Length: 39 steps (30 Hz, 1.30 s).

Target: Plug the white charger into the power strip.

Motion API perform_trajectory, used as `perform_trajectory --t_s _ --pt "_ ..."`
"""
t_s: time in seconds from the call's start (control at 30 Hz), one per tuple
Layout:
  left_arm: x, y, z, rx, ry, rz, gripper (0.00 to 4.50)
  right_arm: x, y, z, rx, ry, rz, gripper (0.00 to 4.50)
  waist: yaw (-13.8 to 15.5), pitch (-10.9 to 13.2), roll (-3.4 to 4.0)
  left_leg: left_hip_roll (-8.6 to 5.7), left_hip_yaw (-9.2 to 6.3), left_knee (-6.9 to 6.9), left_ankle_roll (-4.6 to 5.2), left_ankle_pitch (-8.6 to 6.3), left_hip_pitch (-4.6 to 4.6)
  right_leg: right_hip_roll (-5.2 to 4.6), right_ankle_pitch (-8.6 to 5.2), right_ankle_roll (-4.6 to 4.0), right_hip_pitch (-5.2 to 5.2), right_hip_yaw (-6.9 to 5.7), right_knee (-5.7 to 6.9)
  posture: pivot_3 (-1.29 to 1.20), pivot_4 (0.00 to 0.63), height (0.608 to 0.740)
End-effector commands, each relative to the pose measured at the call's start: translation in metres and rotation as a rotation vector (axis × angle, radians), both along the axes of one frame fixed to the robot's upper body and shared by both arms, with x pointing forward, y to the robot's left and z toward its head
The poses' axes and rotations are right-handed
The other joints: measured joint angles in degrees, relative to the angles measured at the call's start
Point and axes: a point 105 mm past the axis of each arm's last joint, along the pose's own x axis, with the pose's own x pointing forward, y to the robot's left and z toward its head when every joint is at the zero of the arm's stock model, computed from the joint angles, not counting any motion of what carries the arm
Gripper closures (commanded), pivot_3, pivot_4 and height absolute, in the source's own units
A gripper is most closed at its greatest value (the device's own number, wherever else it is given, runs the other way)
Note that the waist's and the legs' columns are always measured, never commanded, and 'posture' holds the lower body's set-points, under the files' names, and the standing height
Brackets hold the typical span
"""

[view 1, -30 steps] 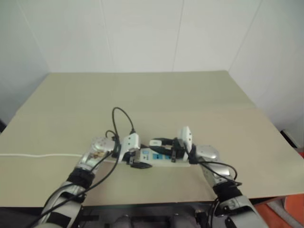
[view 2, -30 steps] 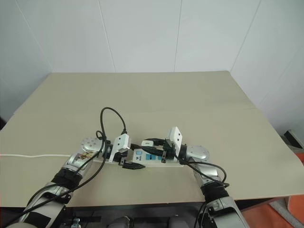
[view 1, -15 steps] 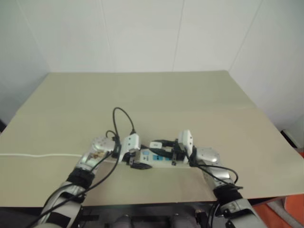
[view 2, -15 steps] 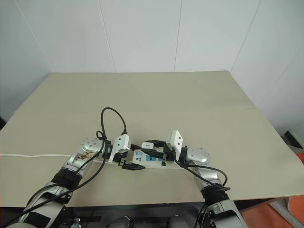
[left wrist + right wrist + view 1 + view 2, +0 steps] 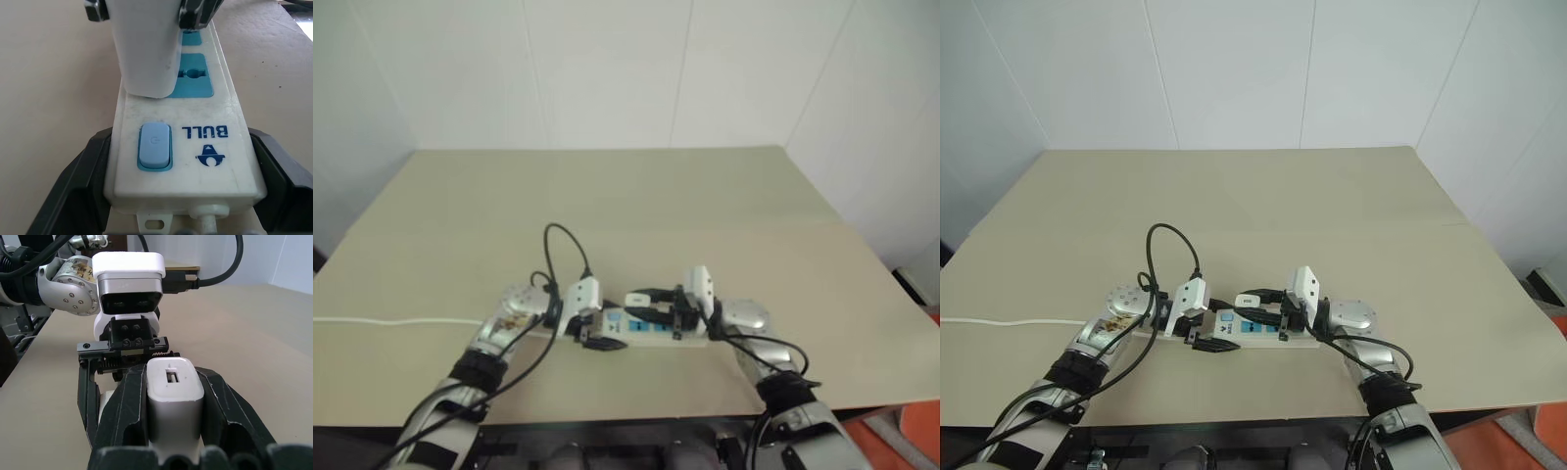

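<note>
Gripping the switch end of the power strip [image 5: 181, 147], the left gripper [image 5: 181, 196] has its two black fingers [image 5: 83, 181] pressed against the strip's long sides, closed on it as far as the bar allows. Just past those fingers on the strip's top face sit a pale blue rocker switch [image 5: 155, 146] and a blue printed logo [image 5: 208, 142], and beyond them begins the row of blue socket faces [image 5: 195, 81]. The white charger [image 5: 174, 396] is clamped between the black fingers [image 5: 129, 416] of the right gripper [image 5: 174, 431], which are closed snugly on its two sides, its slotted end face turned toward the wrist camera. Seen from the left wrist, the charger's body [image 5: 146, 49] stands on the strip directly ahead of the left fingertips, its lower edge touching the white surface just beyond the switch and beside the first visible socket face; whether its prongs are seated cannot be told. From the head, the two grippers face each other along the strip [image 5: 1253, 333] on the beige table [image 5: 1332, 215], the left [image 5: 1203, 338] at one end and the right [image 5: 1285, 318] over its middle. A thin white cord [image 5: 999, 321] runs away across the table behind the left arm.
</note>
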Motion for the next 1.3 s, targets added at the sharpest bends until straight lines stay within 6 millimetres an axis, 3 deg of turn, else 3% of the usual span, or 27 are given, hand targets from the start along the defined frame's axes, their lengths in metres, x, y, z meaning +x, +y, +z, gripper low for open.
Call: perform_trajectory --t_s 0.03,0.27,0.53,0.7,1.07,1.3 --pt "-0.008 0.02 -0.003 0.058 0.019 -0.019 1.2 0.011 -0.05 -0.033 -0.131 0.125 -0.15 3.37 -0.02 0.0 0.0 0.0 0.0 -0.01 0.0 0.0 0.0 0.0 0.0 -0.01 -0.01 0.0 0.0 0.0 0.15 0.74" --pt "-0.012 0.026 -0.002 0.061 0.015 -0.004 1.2 0.012 -0.048 -0.035 -0.157 0.128 -0.105 3.37 -0.15 0.0 0.0 0.0 0.0 -0.04 0.0 0.0 0.02 0.0 0.01 -0.04 -0.02 0.0 0.01 0.0 0.15 0.74" --pt "-0.017 0.029 -0.002 0.061 0.021 0.013 1.2 0.013 -0.022 -0.024 -0.168 0.099 0.03 3.37 -0.41 0.0 0.0 0.03 0.0 -0.1 0.0 0.0 0.1 0.03 -0.02 -0.09 -0.01 0.01 0.05 0.0 0.15 0.74" --pt "-0.019 0.029 -0.003 0.058 0.024 0.018 1.2 0.01 -0.008 -0.028 -0.176 0.106 0.08 3.37 -0.42 0.0 0.0 0.05 0.0 -0.11 0.0 0.0 0.12 0.04 0.0 -0.15 -0.02 0.01 0.07 0.0 0.15 0.74" --pt "-0.019 0.032 -0.002 0.063 0.021 0.032 1.2 0.005 -0.031 -0.055 -0.25 0.174 0.022 3.37 -0.44 -0.03 -0.05 0.06 0.01 -0.13 0.0 0.0 0.18 0.04 -0.01 -0.17 0.01 0.01 0.08 0.0 0.15 0.74" --pt "-0.016 0.026 -0.002 0.056 0.018 0.026 1.2 0.008 -0.038 -0.056 -0.264 0.174 -0.008 3.37 -0.3 -0.06 -0.09 0.06 0.01 -0.13 0.0 0.0 0.18 0.04 -0.01 -0.17 0.02 0.01 0.07 0.0 0.15 0.74"
